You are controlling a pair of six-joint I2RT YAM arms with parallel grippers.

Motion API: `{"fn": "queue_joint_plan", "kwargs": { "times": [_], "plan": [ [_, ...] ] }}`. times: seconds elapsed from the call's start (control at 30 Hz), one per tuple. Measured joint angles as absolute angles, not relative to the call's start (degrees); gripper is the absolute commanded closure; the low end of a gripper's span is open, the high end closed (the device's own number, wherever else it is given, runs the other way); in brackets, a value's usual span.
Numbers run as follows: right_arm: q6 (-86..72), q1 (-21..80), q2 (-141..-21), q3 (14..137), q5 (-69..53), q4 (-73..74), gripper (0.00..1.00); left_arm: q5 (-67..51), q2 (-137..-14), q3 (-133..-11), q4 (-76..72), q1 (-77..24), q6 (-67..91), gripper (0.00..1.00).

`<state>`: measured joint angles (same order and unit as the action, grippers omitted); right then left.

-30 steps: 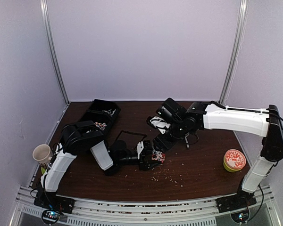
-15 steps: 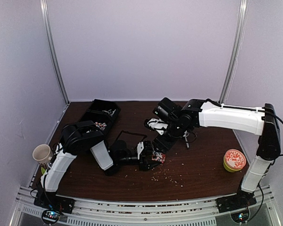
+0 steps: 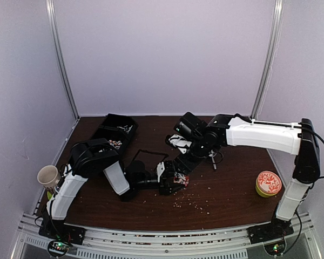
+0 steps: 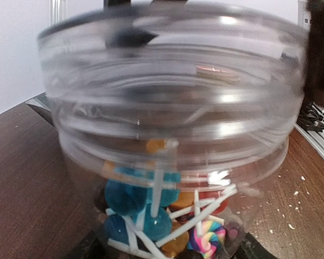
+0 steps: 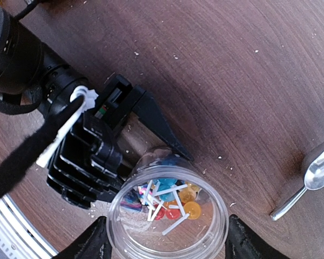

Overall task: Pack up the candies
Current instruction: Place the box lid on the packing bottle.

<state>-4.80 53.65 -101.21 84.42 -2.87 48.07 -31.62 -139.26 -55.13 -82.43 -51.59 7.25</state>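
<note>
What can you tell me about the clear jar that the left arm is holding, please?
The jar is clear plastic, round and wide-mouthed, with a ridged threaded neck and no lid. It is upright, mouth up, over the brown table. At its bottom lie candies: blue, orange, red and rainbow pieces with white sticks. The left pincer clamps its lower body. The right pincer flanks the rim from above; whether it touches cannot be told.
</note>
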Motion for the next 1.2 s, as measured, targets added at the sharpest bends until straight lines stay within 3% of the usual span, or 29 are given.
{"fn": "queue_joint_plan", "kwargs": {
  "times": [1.2],
  "plan": [
    [-9.5, 53.6, -94.8, 74.1, -0.4, 36.3, 0.32, -30.9, -139.3, -55.1, -82.7, -51.7, 7.3, 0.36]
  ]
}}
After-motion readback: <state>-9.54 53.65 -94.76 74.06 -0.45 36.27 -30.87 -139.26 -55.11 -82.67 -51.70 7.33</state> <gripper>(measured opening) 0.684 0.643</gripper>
